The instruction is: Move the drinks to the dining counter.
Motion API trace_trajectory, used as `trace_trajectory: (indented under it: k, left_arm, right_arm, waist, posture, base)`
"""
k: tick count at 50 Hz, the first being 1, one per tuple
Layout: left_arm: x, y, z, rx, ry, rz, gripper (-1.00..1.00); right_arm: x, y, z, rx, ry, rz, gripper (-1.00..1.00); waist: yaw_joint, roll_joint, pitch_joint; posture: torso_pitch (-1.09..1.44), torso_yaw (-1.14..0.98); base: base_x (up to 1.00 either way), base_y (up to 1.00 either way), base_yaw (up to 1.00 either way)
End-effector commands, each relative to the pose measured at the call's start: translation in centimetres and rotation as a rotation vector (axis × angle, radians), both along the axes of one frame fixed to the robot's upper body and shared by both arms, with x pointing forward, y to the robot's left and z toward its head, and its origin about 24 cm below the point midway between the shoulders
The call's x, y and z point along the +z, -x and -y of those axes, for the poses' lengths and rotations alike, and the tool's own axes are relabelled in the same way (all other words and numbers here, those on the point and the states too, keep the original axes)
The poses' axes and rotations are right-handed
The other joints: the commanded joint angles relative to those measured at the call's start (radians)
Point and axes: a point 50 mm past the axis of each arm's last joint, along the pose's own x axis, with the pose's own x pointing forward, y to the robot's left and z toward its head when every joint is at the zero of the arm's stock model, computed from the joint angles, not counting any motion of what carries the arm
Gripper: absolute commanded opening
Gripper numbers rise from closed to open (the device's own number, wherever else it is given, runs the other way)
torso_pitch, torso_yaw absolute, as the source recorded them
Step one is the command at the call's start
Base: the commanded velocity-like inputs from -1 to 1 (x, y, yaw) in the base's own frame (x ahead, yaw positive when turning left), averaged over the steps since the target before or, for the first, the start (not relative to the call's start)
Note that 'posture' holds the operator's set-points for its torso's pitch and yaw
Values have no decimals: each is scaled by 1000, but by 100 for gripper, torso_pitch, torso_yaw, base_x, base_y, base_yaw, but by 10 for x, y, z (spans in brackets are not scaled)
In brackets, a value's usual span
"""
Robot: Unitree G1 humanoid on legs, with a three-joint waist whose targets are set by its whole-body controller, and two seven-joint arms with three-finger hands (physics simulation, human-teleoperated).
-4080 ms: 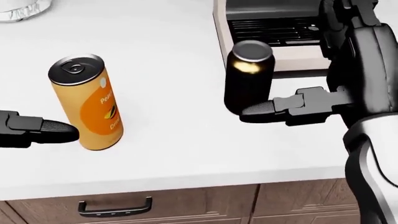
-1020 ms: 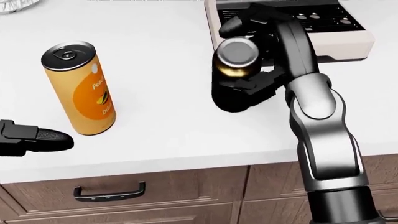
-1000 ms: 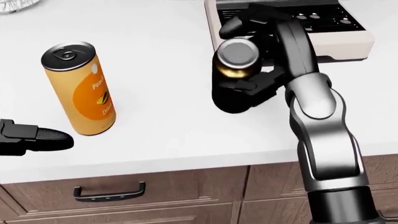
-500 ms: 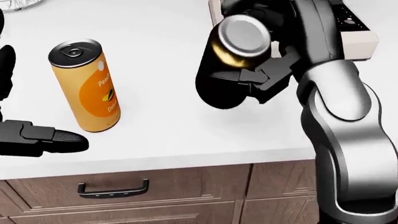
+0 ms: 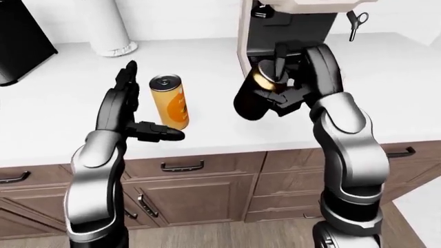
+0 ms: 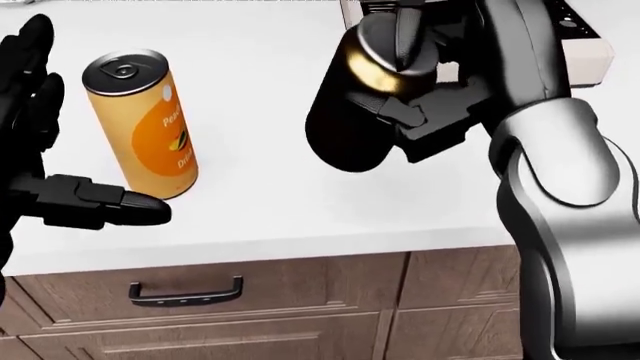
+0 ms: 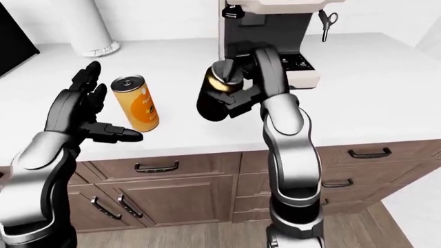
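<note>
Right hand (image 6: 425,90) is clamped on the black can (image 6: 355,112), one finger across its silver lid, the others on its side; can is tilted, top leaning right, and looks lifted clear of the white counter (image 6: 260,202). Left hand (image 5: 127,111) is spread open, holding nothing, palm toward the orange can (image 6: 140,124), thumb pointing right just near of the can's base, not touching as far as I can tell. Orange can stands upright on the counter, left of the black can, pull-tab lid closed, peach label partly readable. Contents of both cans not visible. Far of the right hand, a cream and black coffee machine (image 7: 275,20) sits on the counter, drip grate and buttons on its base. Far left: white paper towel roll (image 5: 103,26) standing upright, and a black appliance (image 5: 20,39) at the left edge, type unclear. Counter runs the full width. Below it, brown wood cabinets (image 5: 193,191) with drawers and doors, dark bar handles (image 6: 185,291). Wood floor (image 7: 207,235) at the bottom, plain white wall (image 7: 165,18) behind the counter.
</note>
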Motion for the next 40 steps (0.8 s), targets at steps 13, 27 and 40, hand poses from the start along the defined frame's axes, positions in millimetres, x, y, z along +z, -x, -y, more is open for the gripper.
trace_trajectory:
  k: [13, 27, 40]
  left_arm:
    - [5, -21, -5, 31, -23, 76, 100]
    - [-2, -32, -7, 31, -16, 59, 100]
    - [-16, -42, -9, 37, 19, 37, 76]
  right_arm:
    - [15, 9, 1, 4, 3, 98, -100]
    - [15, 9, 2, -3, 9, 99, -100]
    - [14, 10, 4, -12, 10, 99, -100]
  waist:
    - [0, 4, -33]
    - [-2, 6, -33]
    - [-4, 6, -32]
  posture:
    - [0, 0]
    - [0, 0]
    - [0, 0]
  base:
    - [0, 0, 0]
    - [0, 0, 0]
    - [0, 0, 0]
